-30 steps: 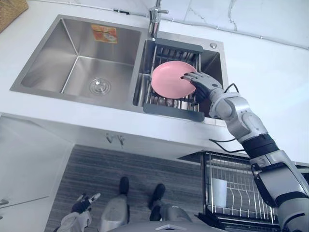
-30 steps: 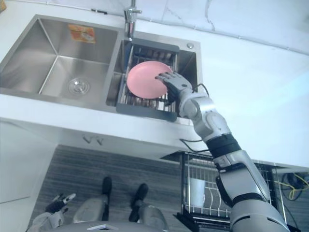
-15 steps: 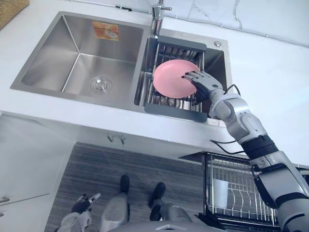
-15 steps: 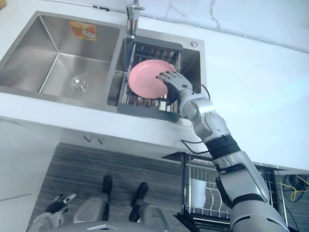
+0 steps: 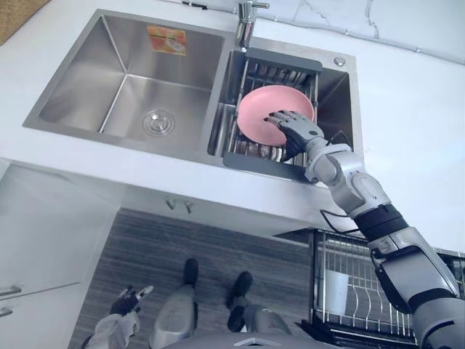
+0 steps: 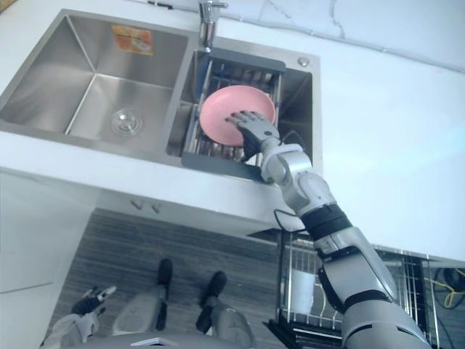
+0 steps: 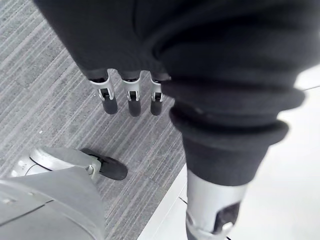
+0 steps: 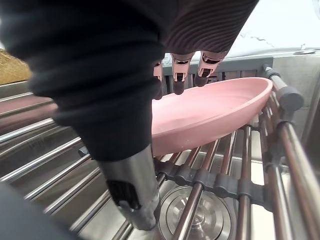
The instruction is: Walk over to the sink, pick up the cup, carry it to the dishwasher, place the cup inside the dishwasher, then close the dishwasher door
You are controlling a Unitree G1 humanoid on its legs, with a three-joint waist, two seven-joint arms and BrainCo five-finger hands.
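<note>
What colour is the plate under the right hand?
Pink, plain with no pattern; the plate shows best in the left eye view.

Right hand (image 5: 293, 129) outstretched, fingers straight; left hand (image 5: 123, 303) hanging relaxed.

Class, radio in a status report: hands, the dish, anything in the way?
Right hand open, fingers on pink round plate in grey sink rack. Left hand open, idle low. Steel faucet behind rack, no obstruction.

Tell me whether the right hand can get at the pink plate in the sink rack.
Probably yes: the right hand has its fingers on the pink plate, which rests in the drain rack with nothing else over it.
</note>
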